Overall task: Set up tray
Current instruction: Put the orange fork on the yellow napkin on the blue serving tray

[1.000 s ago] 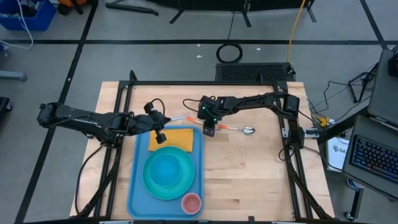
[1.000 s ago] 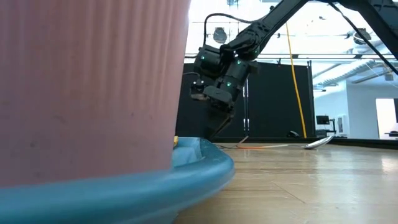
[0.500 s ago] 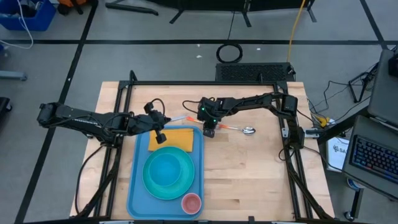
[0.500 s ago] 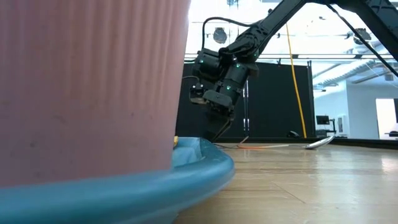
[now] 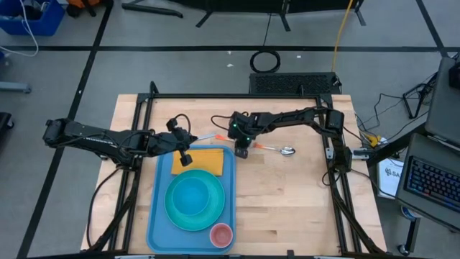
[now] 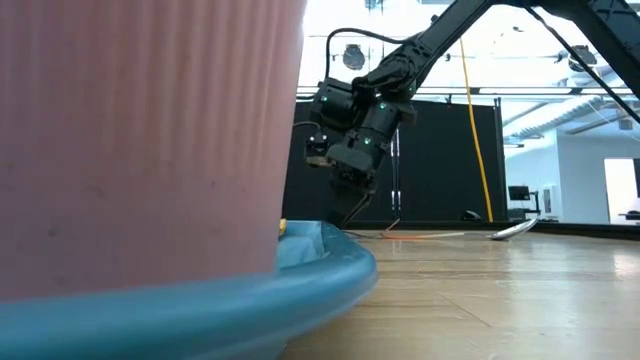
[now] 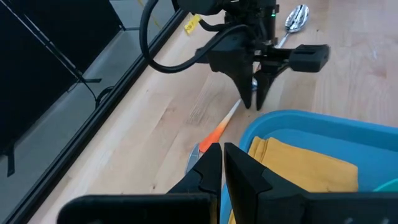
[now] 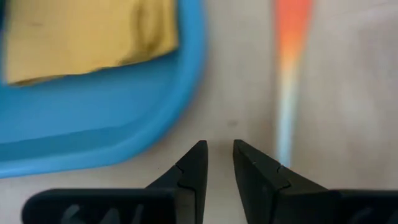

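The right gripper (image 5: pixel 244 152) hangs with its fingers (image 8: pixel 252 168) narrowly parted and empty, just off the light-blue tray (image 5: pixel 159 216) at the tray's one o'clock corner, beside an orange-handled utensil (image 7: pixel 225 124) on the worktop (image 5: pixel 287 201). The left gripper (image 5: pixel 185 158), fingers pressed together, hovers over the yellow cloth (image 5: pixel 207 160) at the tray's twelve o'clock end. A turquoise plate (image 5: pixel 195 201) and pink cup (image 5: pixel 221 234) sit toward the tray's six o'clock.
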Tool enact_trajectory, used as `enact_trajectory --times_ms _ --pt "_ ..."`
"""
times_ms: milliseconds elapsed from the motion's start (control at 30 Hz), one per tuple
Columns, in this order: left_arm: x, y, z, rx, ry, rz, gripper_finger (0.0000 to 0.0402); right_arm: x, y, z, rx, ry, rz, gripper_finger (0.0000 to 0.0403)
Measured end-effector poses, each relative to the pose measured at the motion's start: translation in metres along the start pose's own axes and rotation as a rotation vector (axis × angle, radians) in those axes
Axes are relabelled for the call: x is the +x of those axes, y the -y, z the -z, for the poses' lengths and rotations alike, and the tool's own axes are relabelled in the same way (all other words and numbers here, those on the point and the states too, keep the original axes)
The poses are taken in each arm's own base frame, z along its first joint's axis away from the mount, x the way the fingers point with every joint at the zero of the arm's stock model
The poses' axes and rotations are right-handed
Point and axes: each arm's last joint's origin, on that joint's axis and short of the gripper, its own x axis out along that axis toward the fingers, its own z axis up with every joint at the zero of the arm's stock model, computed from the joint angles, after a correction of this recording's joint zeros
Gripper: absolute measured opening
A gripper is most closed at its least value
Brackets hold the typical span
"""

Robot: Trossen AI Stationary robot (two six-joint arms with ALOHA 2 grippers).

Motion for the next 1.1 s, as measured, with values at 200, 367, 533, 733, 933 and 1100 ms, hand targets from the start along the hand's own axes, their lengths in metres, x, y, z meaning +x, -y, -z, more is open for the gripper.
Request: enact_trajectory --times_ms 200,367,533,733,933,1100 --pt "0.0 0.0 0.0 0.0 0.0 0.0 0.0021 -0.003 -0.007 -0.001 -0.009 0.004 -0.028 0.0079" --pt "0.0 0.0 0.0 0.0 0.0 0.0 0.0021 -0.016 -0.01 -0.007 -0.026 0.049 -0.012 0.009" --pt "0.0 0.0 0.0 0.001 -0.001 0.0 0.0021 -0.021 -0.008 -0.008 -0.037 0.052 0.078 0.0101" --pt "0.0 0.0 0.0 0.001 -0.001 0.0 0.0021 -0.021 -0.003 -0.008 -0.047 0.051 0.161 0.0118" --pt "0.0 0.0 0.0 0.001 -0.001 0.0 0.0021 -0.021 -0.002 -0.007 -0.039 0.044 0.133 0.0133" --pt "0.0 0.0 0.0 0.001 -0.001 0.0 0.0021 -0.018 0.0 -0.002 -0.029 0.038 0.111 0.0139"
